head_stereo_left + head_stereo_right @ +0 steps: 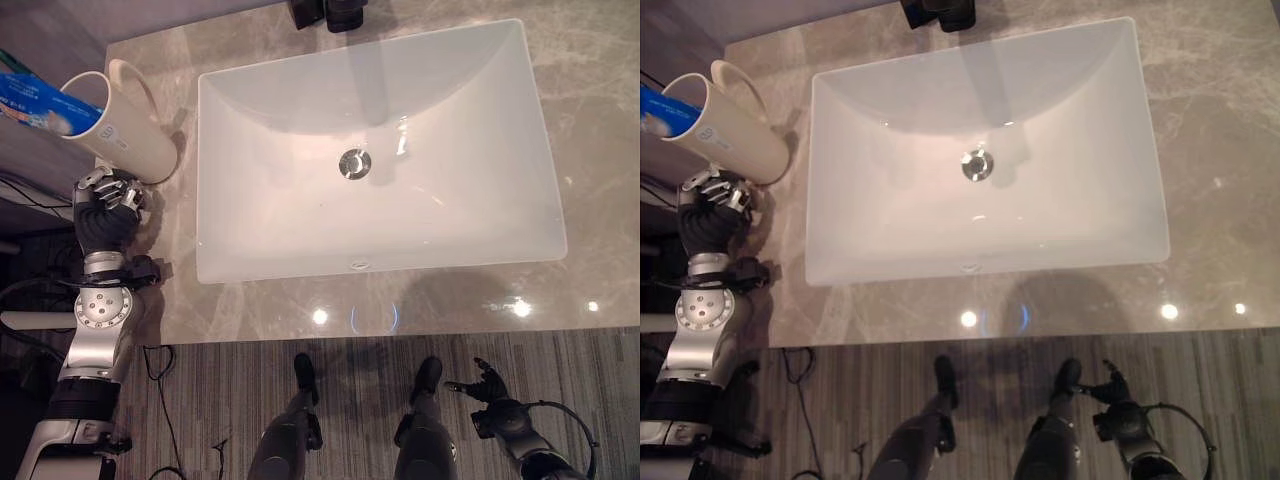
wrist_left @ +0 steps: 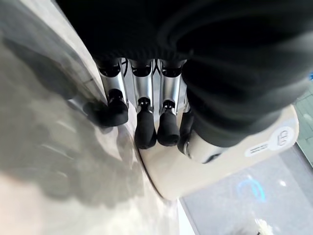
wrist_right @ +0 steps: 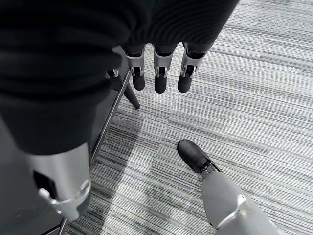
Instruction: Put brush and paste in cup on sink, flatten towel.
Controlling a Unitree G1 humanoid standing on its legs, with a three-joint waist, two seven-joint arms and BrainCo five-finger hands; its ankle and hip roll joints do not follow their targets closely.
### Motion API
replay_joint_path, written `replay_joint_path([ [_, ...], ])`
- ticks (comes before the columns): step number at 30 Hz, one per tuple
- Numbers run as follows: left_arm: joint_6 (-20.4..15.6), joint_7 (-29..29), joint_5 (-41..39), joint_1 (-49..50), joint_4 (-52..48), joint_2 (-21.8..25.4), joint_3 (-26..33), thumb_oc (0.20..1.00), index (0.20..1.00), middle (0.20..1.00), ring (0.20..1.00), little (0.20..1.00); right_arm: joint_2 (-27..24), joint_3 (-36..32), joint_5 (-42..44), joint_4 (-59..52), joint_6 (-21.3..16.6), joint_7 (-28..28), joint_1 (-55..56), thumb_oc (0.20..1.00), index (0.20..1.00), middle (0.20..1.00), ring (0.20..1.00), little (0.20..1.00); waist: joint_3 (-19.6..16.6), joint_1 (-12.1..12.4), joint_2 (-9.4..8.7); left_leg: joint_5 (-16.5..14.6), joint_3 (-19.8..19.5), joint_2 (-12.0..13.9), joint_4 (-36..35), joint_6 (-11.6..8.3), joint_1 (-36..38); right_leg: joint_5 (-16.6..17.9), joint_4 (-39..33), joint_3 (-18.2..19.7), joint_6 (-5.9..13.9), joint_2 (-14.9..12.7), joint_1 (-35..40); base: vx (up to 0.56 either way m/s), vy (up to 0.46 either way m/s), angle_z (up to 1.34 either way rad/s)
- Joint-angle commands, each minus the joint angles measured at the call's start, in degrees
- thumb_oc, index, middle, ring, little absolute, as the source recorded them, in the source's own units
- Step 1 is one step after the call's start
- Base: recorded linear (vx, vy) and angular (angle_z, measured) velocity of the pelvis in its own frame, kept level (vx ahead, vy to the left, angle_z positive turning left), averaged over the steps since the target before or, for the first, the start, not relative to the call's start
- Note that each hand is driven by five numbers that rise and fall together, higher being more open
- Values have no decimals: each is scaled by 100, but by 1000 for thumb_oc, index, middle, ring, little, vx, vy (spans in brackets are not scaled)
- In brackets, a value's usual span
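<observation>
Left hand [image 1: 108, 205] is resting against the base of the cream cup [image 1: 118, 120] on the marble-patterned counter [image 1: 585, 120] beside the white rectangular sink [image 1: 375, 150], fingers curled and touching its smooth wall, apparently not closed round it. Right hand [image 1: 492, 385] is hanging relaxed over the striped carpet. With the blue-and-white paste [image 1: 35, 103] already sticking out of the upright cup, the next move is probably drawing the left hand back from the cup.

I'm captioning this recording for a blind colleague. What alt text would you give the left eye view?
Seen from above, a cream cup holding a blue tube stands on a grey marble counter left of a white rectangular sink, with the robot's left hand right beside the cup's base. The right hand hangs low over striped carpet, in front of the counter.
</observation>
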Motion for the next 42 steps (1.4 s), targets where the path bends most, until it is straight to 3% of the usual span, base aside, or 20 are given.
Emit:
replay_joint_path([
  [1, -226, 188, -59, -607, 379, 372, 146, 200, 200, 200, 200, 200, -76, 111, 212, -90, -73, -133, -74, 1000, 1000, 1000, 1000, 1000, 91, -72, 40, -51, -528, -476, 10, 216, -106, 30, 156, 398, 358, -114, 344, 0, 0, 0],
  [11, -135, 531, 81, -1403, 878, 392, -241, 200, 200, 200, 200, 200, -19, 255, 249, -128, -85, -178, -159, 1000, 1000, 1000, 1000, 1000, 137, -177, 6, -37, -536, -480, 10, 207, -159, 41, 116, 406, 362, -95, 332, 0, 0, 0],
  [15, -114, 560, 213, -1150, 731, 284, -132, 200, 200, 200, 200, 200, 19, 248, 260, -134, -88, -190, -154, 1000, 1000, 1000, 1000, 1000, 154, -151, 5, -43, -524, -474, 10, 208, -136, 31, 131, 434, 354, -95, 338, -2, -2, -5],
  [24, -163, 434, 384, 194, -296, -508, 380, 200, 200, 200, 200, 200, 5, 52, 185, -140, -54, -186, 98, 1000, 1000, 1000, 1000, 1000, 72, -26, 110, -46, -513, -455, 10, 234, -28, -43, 162, 461, 298, -76, 413, 6, -9, -4],
  [35, -30, 335, 490, 48, 31, -400, 247, 200, 200, 200, 200, 200, -7, 64, 189, -83, -48, -107, 150, 1000, 1000, 1000, 1000, 1000, 16, -38, 204, -24, -549, -468, 10, 220, -51, -90, 146, 431, 269, -61, 428, -3, -4, -1],
  [42, 25, 275, 301, -354, 487, -97, 110, 200, 200, 200, 200, 200, -9, 250, 86, -279, -37, 0, 150, 1000, 1000, 1000, 1000, 1000, 7, -93, 226, -47, -534, -520, 10, 224, -51, -25, 132, 479, 304, -99, 401, 0, 0, 0],
])
